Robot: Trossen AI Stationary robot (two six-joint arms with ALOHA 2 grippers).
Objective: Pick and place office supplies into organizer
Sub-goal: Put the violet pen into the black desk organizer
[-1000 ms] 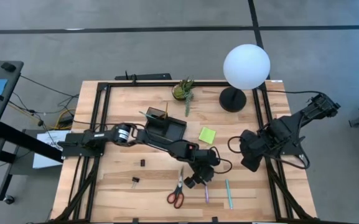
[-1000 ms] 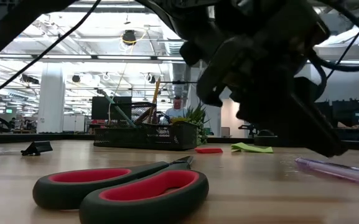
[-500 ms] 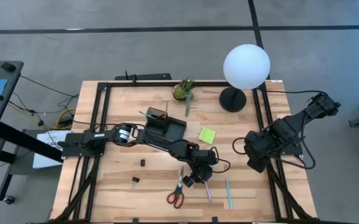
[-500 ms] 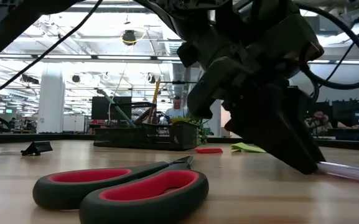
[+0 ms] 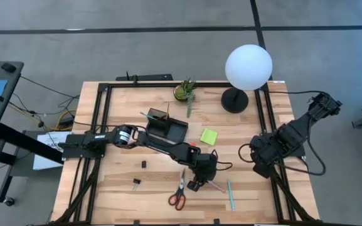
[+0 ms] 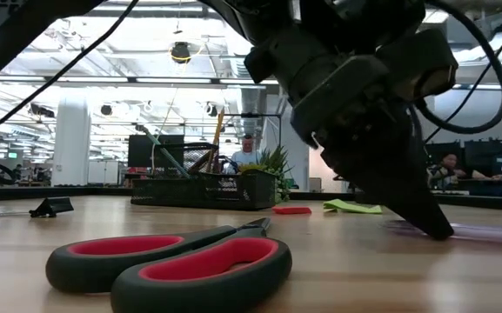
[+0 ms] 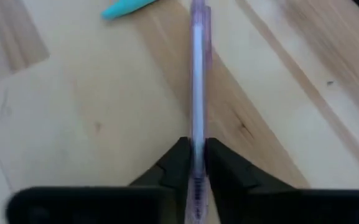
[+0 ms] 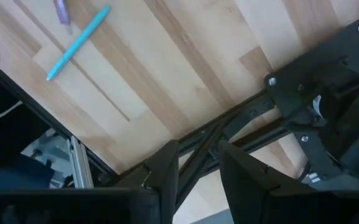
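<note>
Lowered since a moment ago, the left gripper (image 7: 193,163) now pinches the purple pen (image 7: 198,74) lying flat beside the scissors (image 5: 179,191), so lift it level before swinging toward the organizer (image 5: 166,129)

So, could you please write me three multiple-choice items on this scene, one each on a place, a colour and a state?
1. Where does the lime-green sticky pad lie?
A. right of the organizer
B. inside the organizer
C. under the scissors

2. What colour are the scissors' handles?
A. blue
B. red
C. yellow

3. How is the left pincer?
A. open above the plant
B. shut on the purple pen
C. shut on a black clip

Answers:
1 A: the high view shows the pad on bare wood beside the tray.
2 B: the low view shows red inside the loops.
3 B: the left wrist view shows both fingers against the pen.
</note>
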